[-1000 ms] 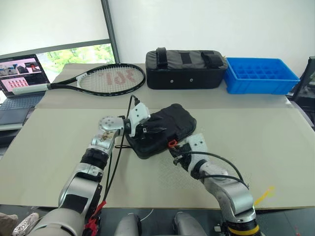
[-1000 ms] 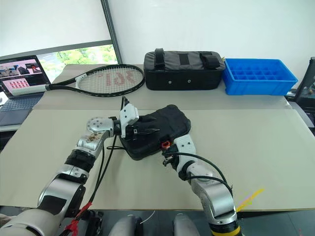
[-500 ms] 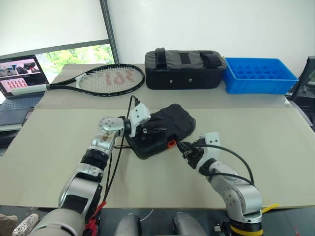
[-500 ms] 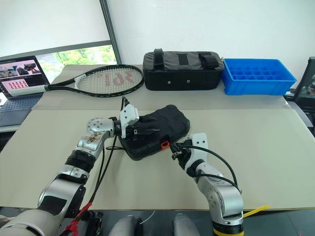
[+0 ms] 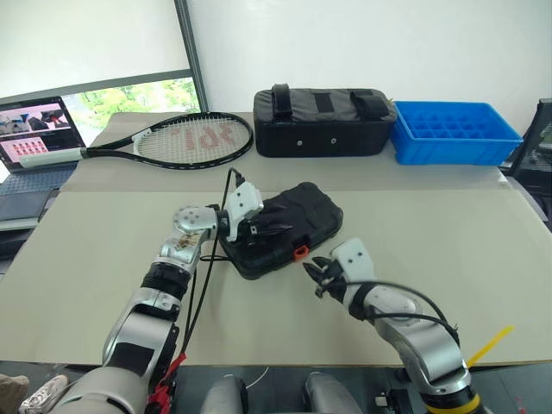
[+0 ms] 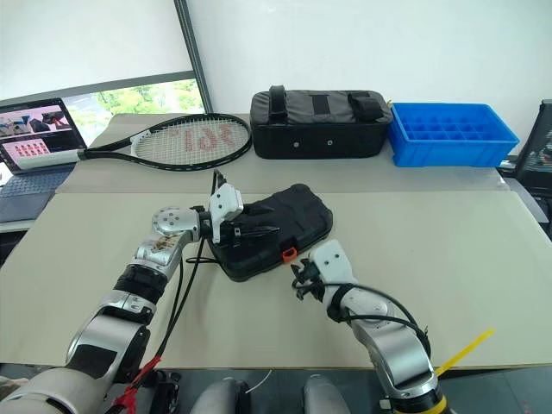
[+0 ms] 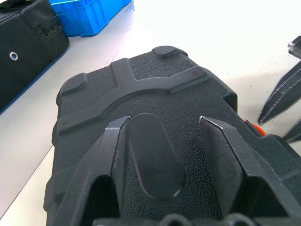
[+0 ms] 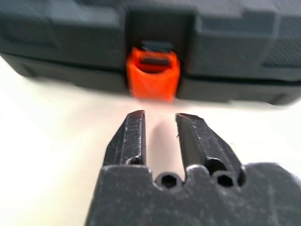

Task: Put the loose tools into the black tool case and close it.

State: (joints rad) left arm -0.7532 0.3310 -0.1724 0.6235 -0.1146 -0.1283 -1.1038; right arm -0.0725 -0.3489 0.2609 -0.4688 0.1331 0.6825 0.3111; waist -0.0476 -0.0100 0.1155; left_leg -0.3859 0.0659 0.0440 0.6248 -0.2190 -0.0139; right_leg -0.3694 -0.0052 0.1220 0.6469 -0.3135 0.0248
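Note:
The black tool case [image 5: 302, 211] lies shut on the table mat, its orange latch [image 5: 299, 252] facing me. My left gripper [image 5: 278, 228] rests on the textured lid [image 7: 155, 89], open, with both fingers [image 7: 113, 155] lying flat on it and holding nothing. Just in front of the orange latch [image 8: 153, 73] my right gripper [image 5: 312, 278] points at it across a short gap. In the right wrist view the right gripper [image 8: 160, 116] stands open by a narrow gap with nothing in it. The loose tools are out of view.
A tennis racket [image 5: 194, 138] lies at the back left, with a laptop [image 5: 34, 129] beyond the table's left edge. A larger black fabric bag [image 5: 323, 121] and a blue crate [image 5: 457, 129] stand along the back. A yellow strip [image 5: 487, 345] sticks out near the front right.
My right gripper has drawn back a little from the orange latch and rolled at the wrist. The left gripper has stayed on the lid.

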